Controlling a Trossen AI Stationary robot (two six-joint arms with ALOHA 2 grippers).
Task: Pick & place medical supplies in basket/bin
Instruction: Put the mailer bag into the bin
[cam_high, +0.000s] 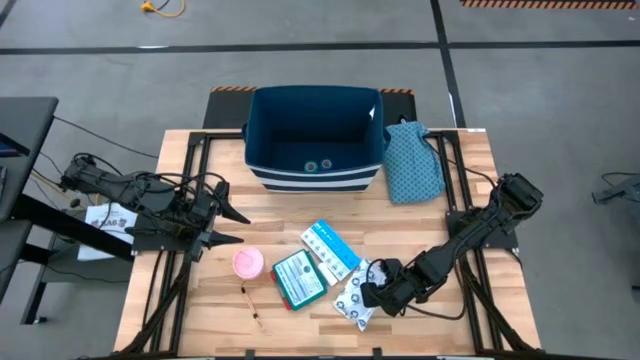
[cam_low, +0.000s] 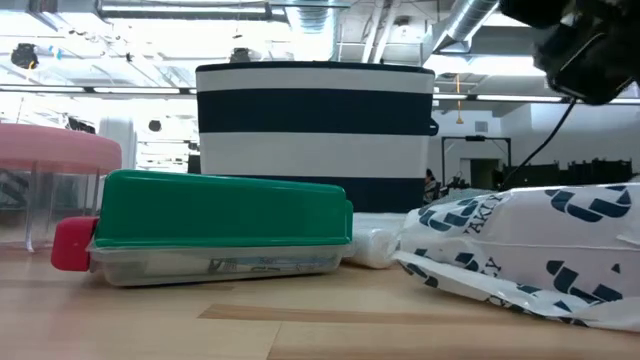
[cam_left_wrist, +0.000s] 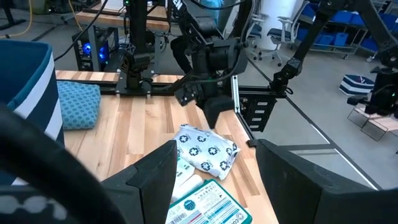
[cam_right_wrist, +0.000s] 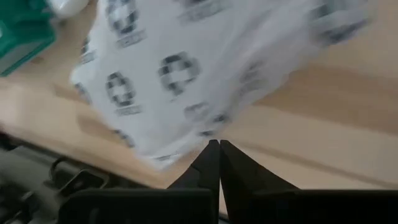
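Note:
The navy bin with white stripes stands at the table's far middle; two small round things lie on its floor. On the near middle of the table lie the clear jar with a pink lid, the teal flat box, the light-blue packet, the white ring-patterned pouch and the thin swab stick. My right gripper is shut and hangs just above the pouch's right edge. My left gripper is open, level, left of the pink-lidded jar.
A teal dotted cloth lies right of the bin. Black frame rails run along the table's left and right sides. Bare wood shows between the bin and the supplies and at the near right corner.

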